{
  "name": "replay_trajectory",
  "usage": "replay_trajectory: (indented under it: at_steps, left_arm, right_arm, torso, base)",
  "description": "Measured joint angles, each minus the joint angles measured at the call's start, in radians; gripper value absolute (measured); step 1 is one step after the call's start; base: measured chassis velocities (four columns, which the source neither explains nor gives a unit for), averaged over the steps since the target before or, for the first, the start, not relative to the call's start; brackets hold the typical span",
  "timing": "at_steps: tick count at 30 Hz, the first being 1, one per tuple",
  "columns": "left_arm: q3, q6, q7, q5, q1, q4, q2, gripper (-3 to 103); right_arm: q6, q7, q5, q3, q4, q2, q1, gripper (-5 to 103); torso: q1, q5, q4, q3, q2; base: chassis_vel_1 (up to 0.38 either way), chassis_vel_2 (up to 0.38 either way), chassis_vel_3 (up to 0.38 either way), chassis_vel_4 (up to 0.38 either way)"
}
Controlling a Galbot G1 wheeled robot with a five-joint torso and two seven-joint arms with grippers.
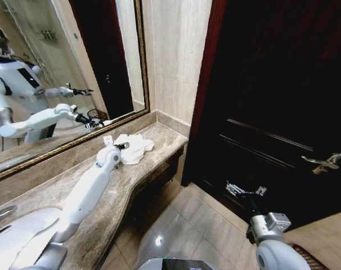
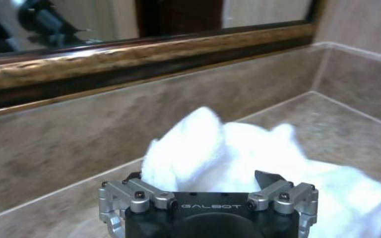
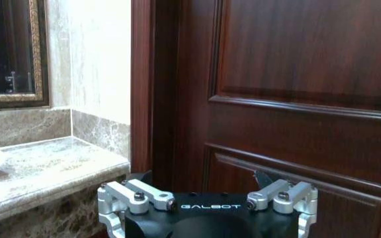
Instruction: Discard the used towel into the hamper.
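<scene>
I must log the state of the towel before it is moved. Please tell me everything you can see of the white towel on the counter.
The towel is white, soft terry-like cloth, crumpled into a loose heap with folds standing up, not flat. It lies on the beige marble counter, near the far end, close to the backsplash under the framed mirror. The left tool is right at its near edge; it is open and does not grip the cloth.

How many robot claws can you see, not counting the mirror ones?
2. The left claw is over the white towel on the marble counter. The right claw hangs in front of the dark door.
</scene>
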Motion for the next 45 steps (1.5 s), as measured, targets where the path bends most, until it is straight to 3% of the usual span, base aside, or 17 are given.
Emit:
replay_trajectory:
  at_steps: [6,15,23,24,26,36,38,41,45]
  left_arm:
    - [0.052,0.035,0.037,-0.006,-0.050,0.025,-0.024,100]
    - [0.086,0.028,0.044,0.042,-0.087,0.128,-0.053,100]
    - [0.084,0.024,0.065,0.054,-0.067,0.128,-0.054,101]
    - [0.084,0.025,0.067,0.054,-0.063,0.119,-0.054,94]
    - [0.085,0.025,0.067,0.054,-0.061,0.115,-0.055,94]
    - [0.096,0.013,0.072,0.053,-0.060,0.134,-0.048,64]
    - [0.096,0.012,0.073,0.052,-0.061,0.137,-0.050,64]
    - [0.094,0.011,0.074,0.052,-0.063,0.148,-0.055,52]
    - [0.093,0.005,0.071,0.052,-0.059,0.137,-0.054,44]
  right_arm:
    - [0.026,-0.003,-0.010,0.001,-0.007,0.012,-0.003,100]
    - [0.042,-0.001,-0.011,0.015,-0.008,0.025,-0.011,100]
    - [0.046,0.005,-0.008,0.018,-0.005,0.023,-0.009,100]
    - [0.050,0.007,-0.008,0.017,-0.005,0.024,-0.009,100]
    - [0.052,0.007,-0.009,0.017,-0.005,0.026,-0.009,100]
    - [0.070,0.009,-0.011,0.024,-0.002,0.037,-0.018,100]
    - [0.071,0.009,-0.012,0.024,-0.001,0.037,-0.018,100]
    - [0.077,0.011,-0.016,0.029,0.003,0.035,-0.021,100]
    - [0.078,0.014,-0.014,0.033,0.005,0.030,-0.022,100]
  torso:
    - [0.000,0.0000,0.0001,0.000,0.000]
    - [0.000,0.0000,-0.0001,0.000,0.000]
    - [0.000,-0.0001,0.0002,0.000,0.000]
    - [0.000,0.0000,0.0003,0.000,0.000]
    - [0.000,0.0000,0.0002,0.000,0.000]
    - [0.000,0.0000,0.0000,0.000,0.000]
    - [0.000,0.0000,0.0000,0.000,0.000]
    - [0.000,0.0000,0.0000,0.000,0.000]
    - [0.000,-0.0002,0.0000,0.000,0.000]
  base:
    - [0.000,0.000,0.000,0.000]
    - [0.000,0.000,0.000,0.000]
    - [0.000,0.000,0.000,0.000]
    - [0.000,0.000,0.000,0.000]
    - [0.000,0.000,0.000,0.000]
    - [0.000,0.000,0.000,0.000]
    - [0.000,0.000,0.000,0.000]
    - [0.000,0.000,0.000,0.000]
    - [0.000,0.000,0.000,0.000]
